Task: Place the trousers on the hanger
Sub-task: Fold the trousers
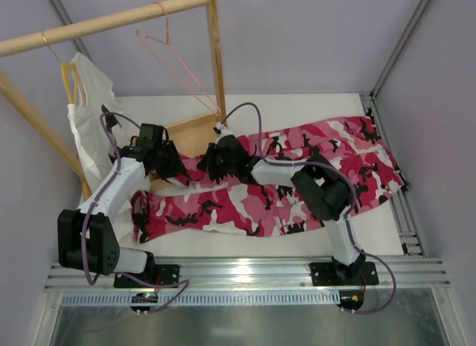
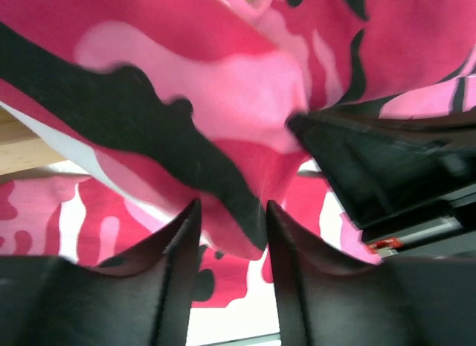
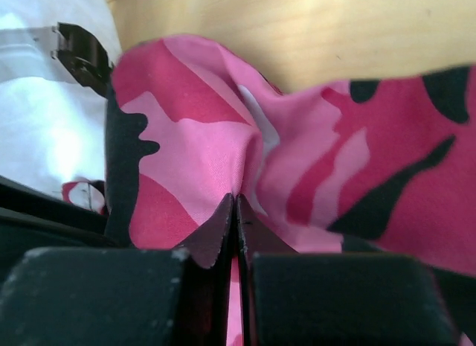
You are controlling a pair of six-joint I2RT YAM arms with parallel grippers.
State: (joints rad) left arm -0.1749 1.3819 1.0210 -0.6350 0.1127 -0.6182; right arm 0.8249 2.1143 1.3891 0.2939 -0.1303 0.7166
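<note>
One pair of trousers (image 1: 357,149) lies across the table (image 1: 312,108) in the middle of the top view. Two hangers hang on the rail (image 1: 104,22): the pale-pink hanger (image 1: 182,74) at upper centre, and a yellow hanger (image 1: 68,82) with one T-shirt (image 1: 89,115) at upper left. The right gripper (image 3: 236,201) is pinched tight on a fold of the trousers, and the left gripper (image 2: 232,212) has its fingers partly apart with cloth between them.

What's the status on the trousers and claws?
Right claw shut on trousers. Left claw open around a fold. Most of the cloth flat on table, hanger bare on rail. Rack post close behind claws.
</note>
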